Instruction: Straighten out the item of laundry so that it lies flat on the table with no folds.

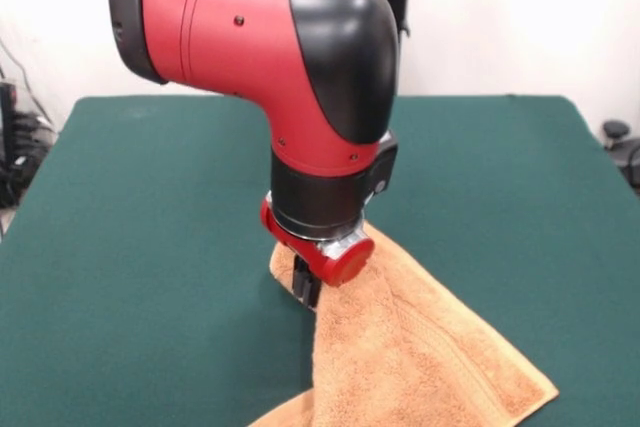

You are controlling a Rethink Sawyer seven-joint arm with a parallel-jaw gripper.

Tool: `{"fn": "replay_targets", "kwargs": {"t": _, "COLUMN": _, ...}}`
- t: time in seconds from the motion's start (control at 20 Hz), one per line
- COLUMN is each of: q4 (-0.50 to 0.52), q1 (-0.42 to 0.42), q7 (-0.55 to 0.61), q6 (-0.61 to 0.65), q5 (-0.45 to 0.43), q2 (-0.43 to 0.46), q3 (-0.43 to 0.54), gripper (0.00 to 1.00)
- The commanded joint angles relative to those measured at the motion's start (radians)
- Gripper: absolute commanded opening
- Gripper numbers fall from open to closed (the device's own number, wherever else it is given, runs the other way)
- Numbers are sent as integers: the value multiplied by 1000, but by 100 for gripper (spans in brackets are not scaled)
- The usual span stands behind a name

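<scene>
The light orange-tan terry towel (420, 357) lies at the near middle of the dark green table (130, 207) and runs off the picture's bottom edge. One edge of it is pulled up into a peak under the arm's wrist. My gripper (306, 295) points down at that peak and is shut on the towel's raised edge; the dark fingers show below the red wrist, in front of the cloth. From the peak the towel slopes down to the right, with long creases and a woven band along it. A folded flap shows at the bottom left.
The big red and black arm fills the upper middle of the view and hides the table behind it. Dark equipment and cables (20, 147) stand beyond the table's left edge, and a dark object (620, 142) beyond its right edge.
</scene>
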Motion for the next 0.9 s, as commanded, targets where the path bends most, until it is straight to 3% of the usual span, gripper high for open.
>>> {"fn": "replay_targets", "kwargs": {"t": 0.05, "q4": 138, "q1": 41, "q7": 174, "q6": 71, "q5": 53, "q2": -24, "q3": 32, "gripper": 0}}
{"fn": "replay_targets", "kwargs": {"t": 0.35, "q4": 203, "q1": 61, "q7": 212, "q6": -111, "q5": 20, "q2": 16, "q3": 18, "gripper": 0}}
{"fn": "replay_targets", "kwargs": {"t": 0.5, "q4": 192, "q1": 103, "q7": 248, "q6": -168, "q5": -10, "q2": 55, "q3": -29, "gripper": 0}}
{"fn": "replay_targets", "kwargs": {"t": 0.9, "q4": 130, "q1": 85, "q7": 208, "q6": -311, "q5": -1, "q2": 193, "q3": -41, "gripper": 0}}
